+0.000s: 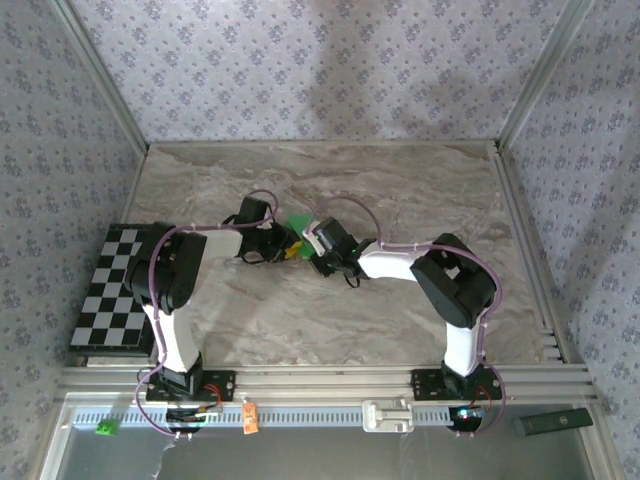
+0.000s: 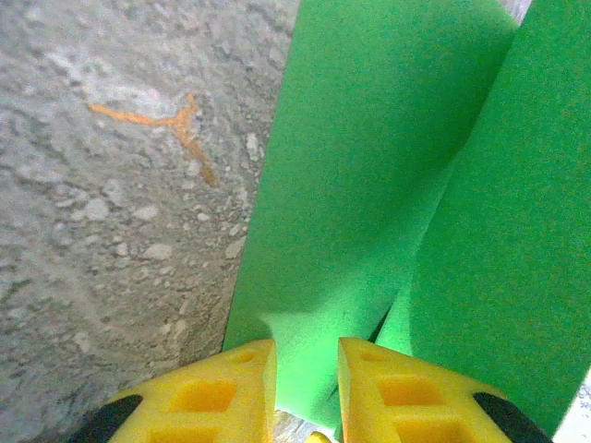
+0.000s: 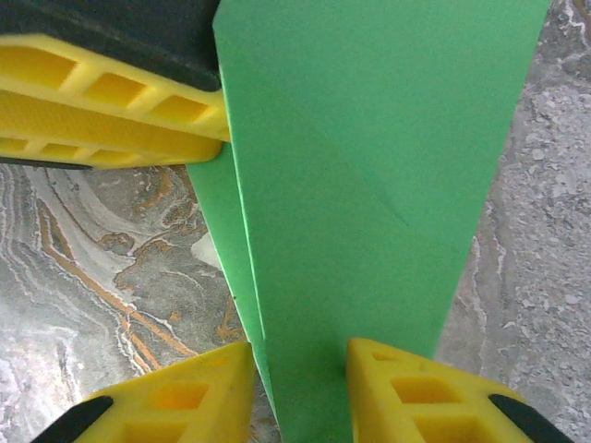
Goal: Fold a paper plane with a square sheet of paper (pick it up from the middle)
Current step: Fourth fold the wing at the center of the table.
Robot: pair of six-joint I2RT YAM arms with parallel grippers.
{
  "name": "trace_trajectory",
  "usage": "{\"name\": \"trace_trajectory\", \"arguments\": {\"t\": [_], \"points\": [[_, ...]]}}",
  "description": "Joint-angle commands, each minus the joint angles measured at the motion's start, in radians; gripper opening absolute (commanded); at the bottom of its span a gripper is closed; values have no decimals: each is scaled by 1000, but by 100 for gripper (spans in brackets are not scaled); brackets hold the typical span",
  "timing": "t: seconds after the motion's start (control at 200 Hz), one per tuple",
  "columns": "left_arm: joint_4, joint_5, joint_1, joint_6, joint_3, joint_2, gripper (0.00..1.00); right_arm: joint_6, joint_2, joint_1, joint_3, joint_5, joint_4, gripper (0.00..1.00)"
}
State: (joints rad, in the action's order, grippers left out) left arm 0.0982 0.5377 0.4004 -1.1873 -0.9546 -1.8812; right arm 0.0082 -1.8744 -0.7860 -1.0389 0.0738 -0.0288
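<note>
Near edge: an aluminium rail (image 1: 330,385) carries both arm bases. On the strip in front of it there is a small green cube (image 1: 105,428) at far left, an orange tag (image 1: 250,417) by the left base and a black bar (image 1: 553,422) at far right.

Left side of the marbled table (image 1: 420,190): a black-and-white checkered board (image 1: 115,295) lies flat beside the left arm.

Mid-table: both arms reach inward and meet nose to nose. The green paper (image 1: 297,221) sits between them at the table's centre, folded rather than flat.

Left hand (image 2: 306,388): the yellow fingers (image 2: 226,392) stand close together with a narrow gap. A fold of the paper runs into that gap. Cannot tell whether the pads press on it. Beyond the fingers, two green panels rise with a valley between them. An orange mark (image 2: 175,125) shows on the table to their left.

Right hand (image 3: 300,392): the fingers stand wider apart, with the paper's narrow end in the gap and its right edge passing behind the right finger. Cannot tell whether it is gripped. The paper widens away from the hand and a diagonal crease crosses it. At its far left edge, one of the left hand's fingers (image 3: 120,106) touches it.

Far: patterned wallpaper walls (image 1: 320,70) enclose the table.
</note>
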Motion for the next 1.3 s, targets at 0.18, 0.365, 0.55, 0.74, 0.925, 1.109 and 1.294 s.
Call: {"name": "trace_trajectory", "arguments": {"t": [0.18, 0.365, 0.55, 0.74, 0.925, 1.109, 1.294], "points": [[-38, 22, 6, 14, -13, -25, 29, -8, -5, -7, -30, 60, 18, 40], [-46, 18, 6, 15, -12, -33, 29, 2, -4, -9, -37, 97, 16, 43], [-63, 13, 6, 19, -12, -40, 29, 24, -3, -10, -41, 148, 27, 37], [-74, 8, 6, 24, -13, -45, 29, 22, -2, -10, -42, 162, 32, 26], [-81, 5, 4, 28, -15, -45, 28, 12, -11, -13, -45, 180, 35, 27], [-86, 5, 5, 29, -16, -48, 28, -5, -24, -18, -53, 192, 44, 29], [-87, 3, 3, 30, -18, -45, 28, -8, -28, -19, -57, 192, 47, 27]]}}
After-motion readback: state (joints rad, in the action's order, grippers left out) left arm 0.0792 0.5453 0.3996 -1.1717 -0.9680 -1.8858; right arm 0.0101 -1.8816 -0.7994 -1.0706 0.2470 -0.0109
